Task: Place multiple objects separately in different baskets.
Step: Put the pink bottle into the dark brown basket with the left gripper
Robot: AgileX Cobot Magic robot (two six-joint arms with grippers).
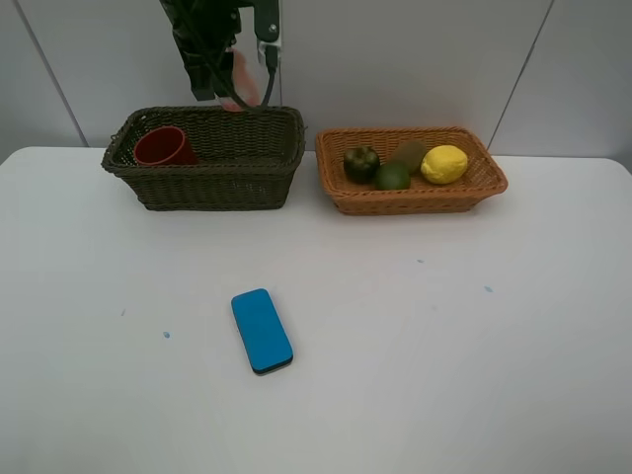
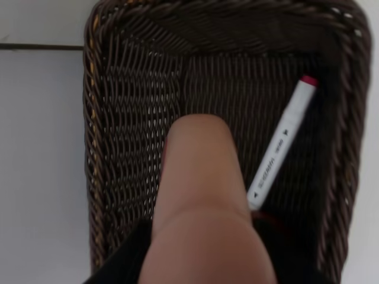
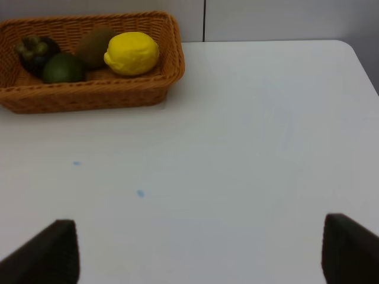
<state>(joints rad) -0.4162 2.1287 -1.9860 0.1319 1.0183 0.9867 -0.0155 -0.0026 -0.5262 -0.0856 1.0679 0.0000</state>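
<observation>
1. We hold the pink bottle [image 2: 204, 207] in the left gripper [image 1: 235, 79], above the dark basket [image 1: 207, 183].
2. Cup [image 1: 163, 146] and marker [image 2: 278, 148] lie inside; the fruits fill the orange basket [image 1: 415, 197].
3. The blue block [image 1: 262, 331] waits on the table [image 1: 474, 375]; the right gripper [image 3: 198, 251] stands spread.

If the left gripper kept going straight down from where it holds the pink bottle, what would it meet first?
Probably the dark basket's woven floor; the pink bottle points there, beside the white marker. Depth is unclear.
</observation>
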